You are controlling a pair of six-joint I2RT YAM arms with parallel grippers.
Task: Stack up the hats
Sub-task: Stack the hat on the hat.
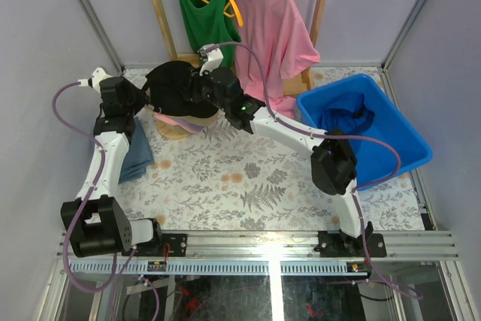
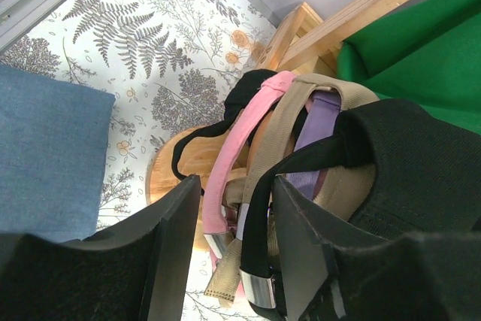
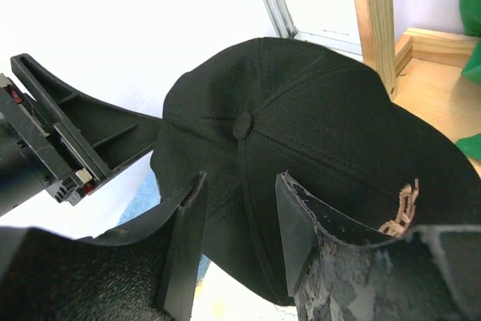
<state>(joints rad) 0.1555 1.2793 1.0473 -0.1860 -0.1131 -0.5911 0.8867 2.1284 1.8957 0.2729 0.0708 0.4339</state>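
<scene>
Left pincer (image 2: 234,193) half-wide astride cap straps (image 2: 264,131), right pincer (image 3: 240,183) likewise over black cap (image 3: 308,110), grips uncertain; blue cloth (image 2: 45,155), wooden stand (image 2: 167,172) nearby.

On a round stand (image 1: 174,130) at the far left of the worktop (image 1: 248,178), the emblem cap (image 1: 174,89) lies on top of the other caps (image 1: 174,120) nested beneath it. The left arm's fingers (image 2: 169,238) flank the caps' rear straps (image 2: 255,140) from the left. The right arm's fingers (image 3: 188,231) straddle the top cap's crown from the right. A folded cloth (image 1: 137,157) lies left of the stand, nearer the front. A bin (image 1: 406,140) stands at the right with bunched fabric (image 1: 349,114) in it. Behind the worktop, a tank top (image 1: 204,13) hangs left of a T-shirt (image 1: 267,28) on a rack (image 1: 152,5).
</scene>
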